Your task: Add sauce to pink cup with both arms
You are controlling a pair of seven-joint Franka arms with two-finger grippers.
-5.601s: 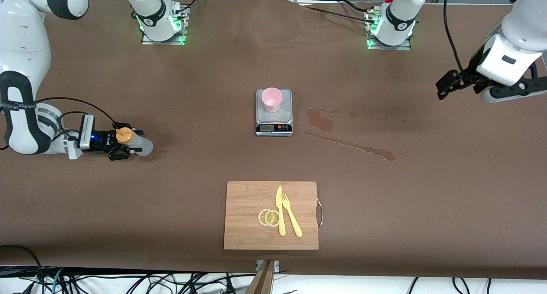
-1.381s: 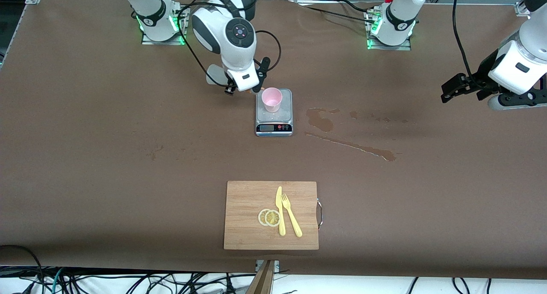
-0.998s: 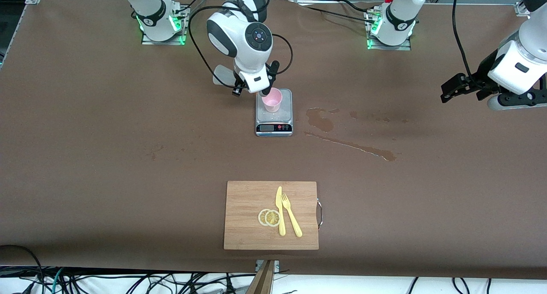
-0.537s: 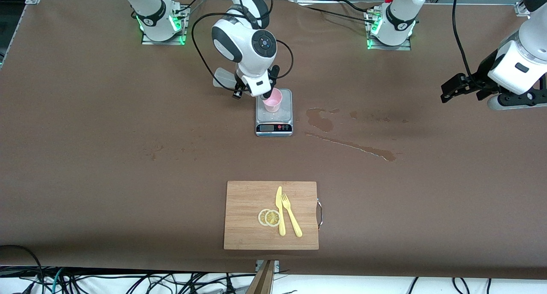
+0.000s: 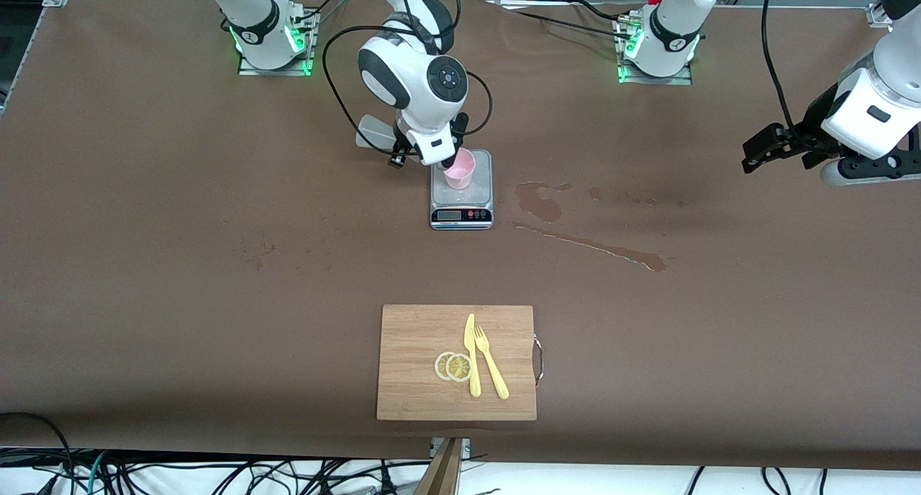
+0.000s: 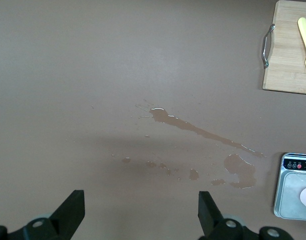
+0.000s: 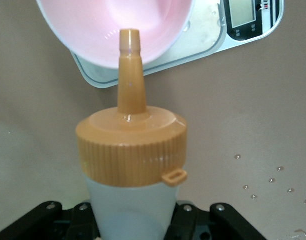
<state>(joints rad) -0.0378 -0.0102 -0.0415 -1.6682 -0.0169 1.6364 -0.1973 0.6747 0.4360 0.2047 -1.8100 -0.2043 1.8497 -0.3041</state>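
The pink cup (image 5: 460, 170) stands on a silver scale (image 5: 461, 196) in the middle of the table. My right gripper (image 5: 424, 153) hangs beside the cup, toward the right arm's end, shut on the sauce bottle (image 5: 374, 130). In the right wrist view the bottle (image 7: 130, 165) is tilted, its orange nozzle (image 7: 129, 50) reaching over the rim into the mouth of the cup (image 7: 93, 30). No sauce shows at the tip. My left gripper (image 5: 766, 146) waits open above the table at the left arm's end, with nothing between its fingers (image 6: 68, 212).
A wet spill (image 5: 575, 229) streaks the brown cloth beside the scale toward the left arm's end. Nearer the front camera lies a wooden cutting board (image 5: 410, 337) with a yellow knife (image 5: 471, 355), a fork (image 5: 491, 369) and lemon slices (image 5: 452, 366).
My right arm has carried the bottle a long way over to the cup, so the nozzle now reaches over its rim. The left arm has not moved.
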